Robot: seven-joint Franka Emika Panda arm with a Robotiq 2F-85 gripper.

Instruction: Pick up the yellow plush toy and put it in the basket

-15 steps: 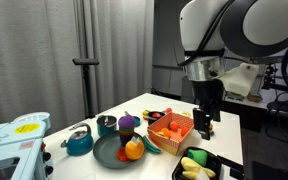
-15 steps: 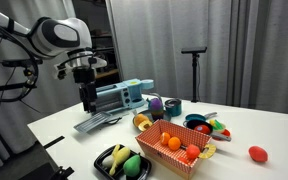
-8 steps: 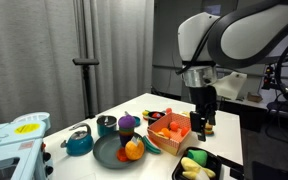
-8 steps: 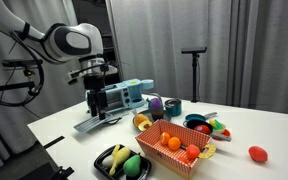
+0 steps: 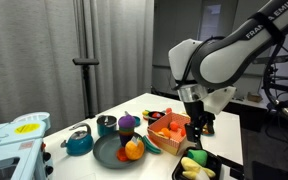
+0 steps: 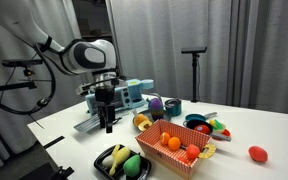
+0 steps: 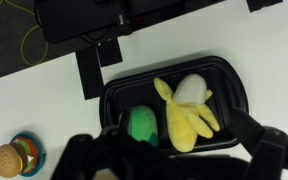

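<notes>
The yellow plush toy [image 7: 184, 118] is banana-shaped with a white part. It lies in a flat black tray [image 7: 229, 80] next to a round green item [image 7: 142, 126]. It also shows in both exterior views [image 5: 190, 166] [image 6: 118, 158]. The orange-red latticed basket [image 5: 162, 137] [image 6: 160, 157] stands next to the tray and holds orange fruits. My gripper [image 7: 174, 165] [image 5: 196, 126] [image 6: 108, 122] is open and empty. It hovers above the tray, with a finger on either side of the toy in the wrist view.
A dark green plate [image 5: 110, 158] carries an orange fruit [image 5: 134, 150]. A teal kettle [image 5: 79, 143], a purple item [image 5: 127, 123] and a light blue device [image 6: 124, 96] stand nearby. A red item [image 6: 257, 153] lies apart. A toy burger [image 7: 4, 158] lies beside the tray.
My gripper has come down and moved toward the black tray. The toy, the basket and the other things have not moved.
</notes>
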